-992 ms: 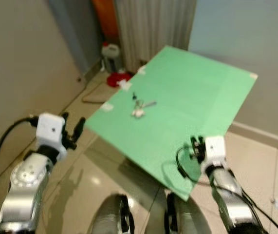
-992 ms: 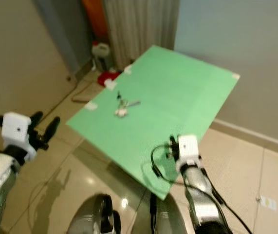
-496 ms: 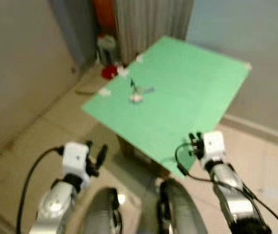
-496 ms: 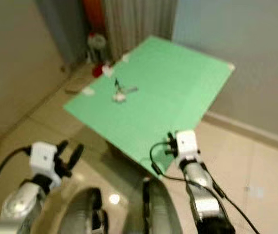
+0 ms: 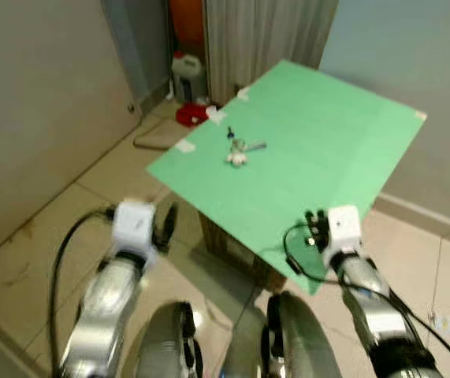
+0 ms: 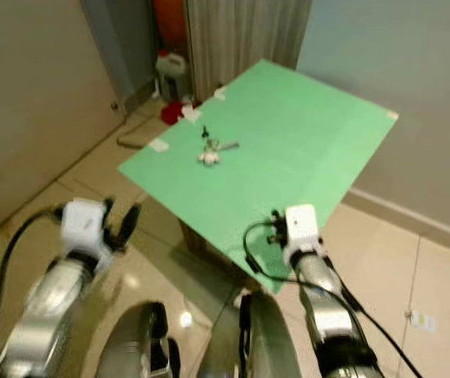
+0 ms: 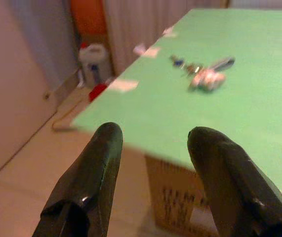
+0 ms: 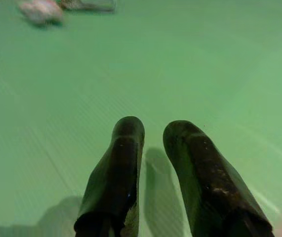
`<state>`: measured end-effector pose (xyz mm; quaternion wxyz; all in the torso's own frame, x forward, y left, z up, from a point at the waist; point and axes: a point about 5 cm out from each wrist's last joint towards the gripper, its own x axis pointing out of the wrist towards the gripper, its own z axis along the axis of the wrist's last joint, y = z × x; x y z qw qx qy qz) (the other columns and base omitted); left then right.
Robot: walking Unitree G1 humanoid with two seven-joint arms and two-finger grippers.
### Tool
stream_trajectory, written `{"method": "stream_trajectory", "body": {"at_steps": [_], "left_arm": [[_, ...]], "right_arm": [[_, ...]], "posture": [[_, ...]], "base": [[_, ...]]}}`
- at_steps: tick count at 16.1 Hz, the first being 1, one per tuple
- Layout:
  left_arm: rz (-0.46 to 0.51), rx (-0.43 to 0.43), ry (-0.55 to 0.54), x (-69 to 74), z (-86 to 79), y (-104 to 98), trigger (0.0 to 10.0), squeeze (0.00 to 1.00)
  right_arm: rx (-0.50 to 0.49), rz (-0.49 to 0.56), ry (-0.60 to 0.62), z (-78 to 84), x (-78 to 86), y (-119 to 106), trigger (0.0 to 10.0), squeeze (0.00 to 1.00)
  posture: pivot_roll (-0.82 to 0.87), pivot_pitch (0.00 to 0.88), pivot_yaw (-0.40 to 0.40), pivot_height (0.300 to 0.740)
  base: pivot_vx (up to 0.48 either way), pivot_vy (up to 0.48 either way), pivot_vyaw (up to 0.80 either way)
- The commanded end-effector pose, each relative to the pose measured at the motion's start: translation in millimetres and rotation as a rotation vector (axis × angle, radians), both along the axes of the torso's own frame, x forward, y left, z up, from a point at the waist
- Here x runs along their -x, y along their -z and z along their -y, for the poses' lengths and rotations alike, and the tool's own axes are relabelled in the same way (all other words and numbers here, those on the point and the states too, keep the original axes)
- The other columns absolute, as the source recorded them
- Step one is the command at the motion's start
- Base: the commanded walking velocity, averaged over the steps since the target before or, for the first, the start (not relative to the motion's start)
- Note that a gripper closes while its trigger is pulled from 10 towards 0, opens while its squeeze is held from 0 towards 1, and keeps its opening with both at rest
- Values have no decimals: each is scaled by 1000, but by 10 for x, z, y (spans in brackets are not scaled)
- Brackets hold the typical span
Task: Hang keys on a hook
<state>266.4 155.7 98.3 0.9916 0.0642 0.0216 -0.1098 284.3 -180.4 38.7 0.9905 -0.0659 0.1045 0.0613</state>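
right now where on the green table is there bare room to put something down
Most of the green table is bare: the whole stretch from the keys toward the right gripper and the wall-side edge. Only the left edge is busy, with keys and white tape pieces.

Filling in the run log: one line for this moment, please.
keys: on green table, untouched | left gripper: jaws open, off table edge | right gripper: empty, over near corner

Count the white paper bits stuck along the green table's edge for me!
4 white paper bits on the green table: one by the corner, one midway, one farthest, one at the far right corner. More may be hidden.
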Motion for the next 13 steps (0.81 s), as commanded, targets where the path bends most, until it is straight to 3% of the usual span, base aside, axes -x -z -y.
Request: {"method": "stream_trajectory", "body": {"at_steps": [1,3,5,9,10,11,13], "left_arm": [[2,-46,29,-98,92,32,10000,0],[-37,-63,169,-359,371,35,10000,0],[-50,-97,253,-444,502,81,10000,0],[-63,-153,343,-604,514,100,10000,0],[-66,-177,372,-631,516,116,10000,0],[-72,-173,374,-652,485,121,10000,0],[-66,-150,351,-684,420,87,10000,0]], "right_arm": [[-14,-19,43,115,94,59,10000,0],[-24,-46,6,66,250,139,10000,0],[-26,-53,18,110,345,153,10000,0],[-26,-47,33,114,610,138,10000,0],[-24,-42,39,132,766,109,10000,0],[-21,-45,41,134,919,101,10000,0],[-22,-55,42,125,1030,117,10000,0]], "posture": [[-119,183,39,641],[-170,183,38,641],[-190,185,43,641],[-299,224,113,641],[-335,244,135,641],[-356,248,146,641],[-350,242,159,641]], "base": [[0,0,0],[0,0,0],[0,0,0],[0,0,0],[0,0,0],[0,0,0],[0,0,0]]}}
